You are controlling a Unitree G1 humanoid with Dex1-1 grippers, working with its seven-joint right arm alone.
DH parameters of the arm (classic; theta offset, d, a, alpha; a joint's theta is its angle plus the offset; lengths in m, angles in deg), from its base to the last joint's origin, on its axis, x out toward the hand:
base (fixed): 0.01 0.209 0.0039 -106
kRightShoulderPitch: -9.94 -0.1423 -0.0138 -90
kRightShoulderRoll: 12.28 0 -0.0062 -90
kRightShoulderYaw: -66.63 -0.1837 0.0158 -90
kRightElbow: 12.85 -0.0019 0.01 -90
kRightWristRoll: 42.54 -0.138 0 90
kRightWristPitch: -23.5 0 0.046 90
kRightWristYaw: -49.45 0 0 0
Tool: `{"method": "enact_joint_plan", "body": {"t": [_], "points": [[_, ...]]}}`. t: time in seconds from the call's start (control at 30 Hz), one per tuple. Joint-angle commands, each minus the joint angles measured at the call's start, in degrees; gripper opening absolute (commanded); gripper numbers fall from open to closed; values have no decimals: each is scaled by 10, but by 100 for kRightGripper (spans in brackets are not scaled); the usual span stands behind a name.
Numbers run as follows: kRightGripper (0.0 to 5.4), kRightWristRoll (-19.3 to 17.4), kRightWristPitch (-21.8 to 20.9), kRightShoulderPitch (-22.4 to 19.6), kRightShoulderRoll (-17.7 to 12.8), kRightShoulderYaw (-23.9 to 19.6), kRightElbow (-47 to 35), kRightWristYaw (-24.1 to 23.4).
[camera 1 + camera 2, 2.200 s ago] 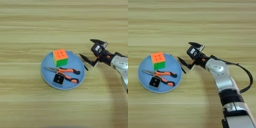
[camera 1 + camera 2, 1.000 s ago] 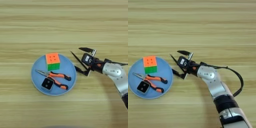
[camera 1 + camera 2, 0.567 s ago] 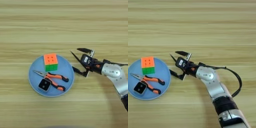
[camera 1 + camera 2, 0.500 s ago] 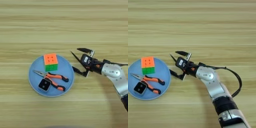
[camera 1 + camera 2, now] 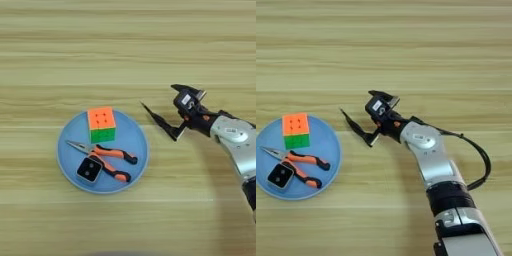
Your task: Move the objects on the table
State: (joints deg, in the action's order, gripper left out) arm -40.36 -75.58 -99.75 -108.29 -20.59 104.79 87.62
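1. Blue plate (image 5: 135, 165) sits on the wooden table (image 5: 125, 50), holding all three objects.
2. Puzzle cube (image 5: 101, 124) at the plate's far side; pliers (image 5: 105, 158) in the middle; small block (image 5: 89, 169) touching their handles.
3. Right gripper (image 5: 159, 104) hovers just right of the plate, fingers spread, empty.

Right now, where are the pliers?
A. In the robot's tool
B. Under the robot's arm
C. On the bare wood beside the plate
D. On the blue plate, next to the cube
D: the pliers lie on the blue plate just below the cube, while the open tool is empty, off to the right.
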Motion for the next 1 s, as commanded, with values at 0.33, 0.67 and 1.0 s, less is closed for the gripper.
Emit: {"method": "enact_joint_plan", "body": {"t": [0.33, 0.67, 1.0], "points": [[536, -118, 167, -24, 14, -34, -92, 52], [536, -76, 149, -27, 11, -23, -52, 24], [505, -55, 123, -27, 18, -11, -8, 21]]}}
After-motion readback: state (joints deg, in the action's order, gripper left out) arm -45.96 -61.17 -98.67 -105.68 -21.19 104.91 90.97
